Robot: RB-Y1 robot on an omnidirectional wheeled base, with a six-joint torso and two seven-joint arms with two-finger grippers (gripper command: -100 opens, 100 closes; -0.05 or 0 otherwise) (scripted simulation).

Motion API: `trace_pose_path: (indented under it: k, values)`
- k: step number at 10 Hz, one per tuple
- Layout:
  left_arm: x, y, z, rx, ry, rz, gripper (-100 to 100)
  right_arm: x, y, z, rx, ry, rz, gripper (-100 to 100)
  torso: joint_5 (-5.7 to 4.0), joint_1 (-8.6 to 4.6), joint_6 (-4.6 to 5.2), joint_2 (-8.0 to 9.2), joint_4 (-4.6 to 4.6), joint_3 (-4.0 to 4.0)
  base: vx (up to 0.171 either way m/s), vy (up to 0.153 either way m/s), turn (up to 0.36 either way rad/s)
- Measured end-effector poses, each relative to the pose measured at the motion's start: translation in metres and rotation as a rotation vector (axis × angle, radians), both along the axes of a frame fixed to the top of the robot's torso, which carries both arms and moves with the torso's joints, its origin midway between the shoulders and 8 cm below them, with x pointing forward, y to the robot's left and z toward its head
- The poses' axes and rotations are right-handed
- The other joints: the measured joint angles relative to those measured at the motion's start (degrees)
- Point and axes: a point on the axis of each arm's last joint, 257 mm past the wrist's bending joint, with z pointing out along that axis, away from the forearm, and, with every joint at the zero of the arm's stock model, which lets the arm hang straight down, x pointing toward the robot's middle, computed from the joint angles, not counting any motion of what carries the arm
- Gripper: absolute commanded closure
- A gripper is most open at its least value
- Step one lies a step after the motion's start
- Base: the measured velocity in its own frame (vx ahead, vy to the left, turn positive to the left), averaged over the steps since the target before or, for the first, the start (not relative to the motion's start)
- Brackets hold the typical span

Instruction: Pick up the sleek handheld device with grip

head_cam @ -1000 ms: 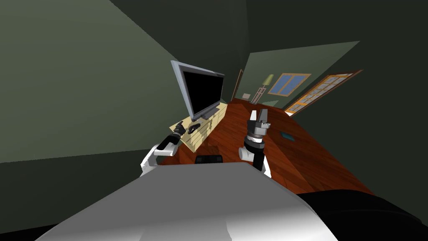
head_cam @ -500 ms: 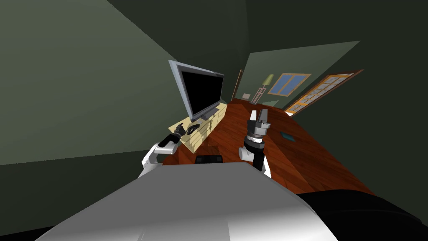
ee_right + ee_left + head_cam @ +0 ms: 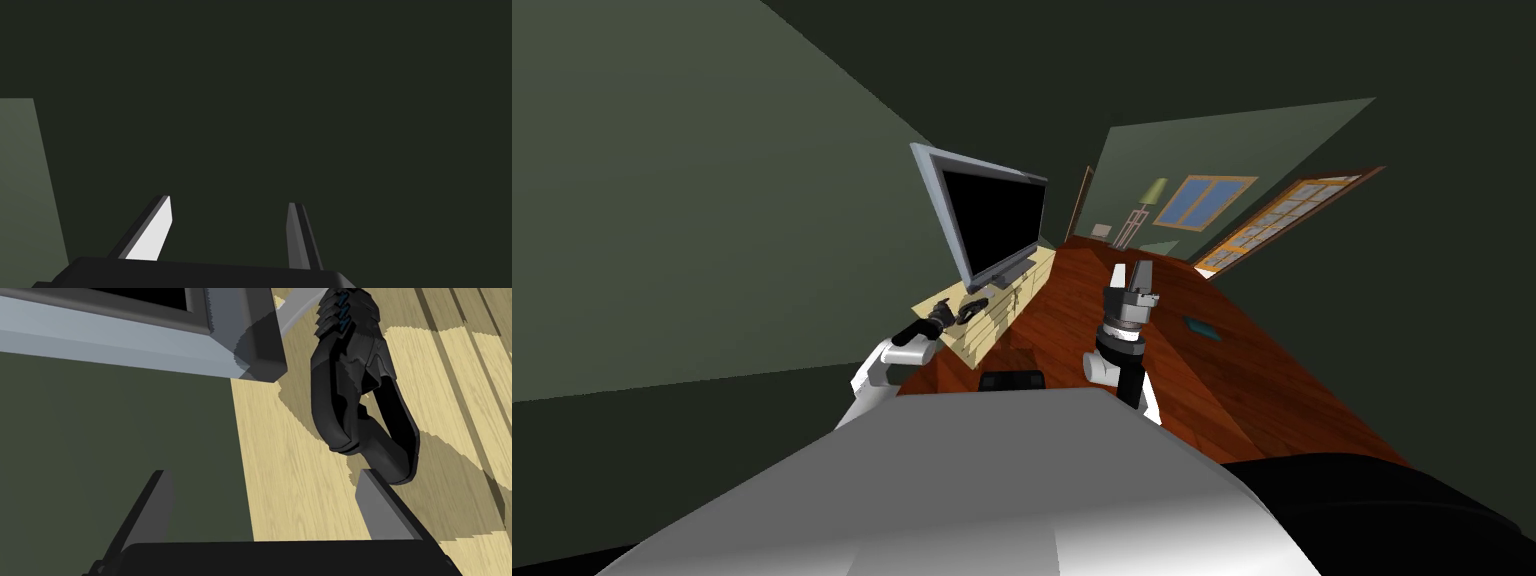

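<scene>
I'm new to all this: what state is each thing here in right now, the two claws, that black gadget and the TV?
Left gripper, open, empty.
Right gripper, open, empty.
Black handheld device, lying on the light wood cabinet, not gripped, just beyond one left fingertip.
TV, upright on the cabinet, screen black.

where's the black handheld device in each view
Head view: the device is a small dark shape on the light wood cabinet, just ahead of the left end effector.
Left wrist view: the device looms large past the tip of one finger, not between the two open fingers.
Right wrist view: not in it; the right end effector stands apart, open.
Shared landmark: the grey-framed TV, next to the device in both.
</scene>
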Motion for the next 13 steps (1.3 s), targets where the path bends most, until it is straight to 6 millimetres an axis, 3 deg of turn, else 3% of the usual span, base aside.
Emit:
trace_pose_path:
  k: [13]
  values:
    - [-0.03,0.017,-0.086,-0.237,0.354,0.15,-100,0.0,0.0,0.0,0.0,0.0,0.0,0,0.01,0.04,0.0,-0.09,-0.02,-0.06,0.082,-0.002,0.004]
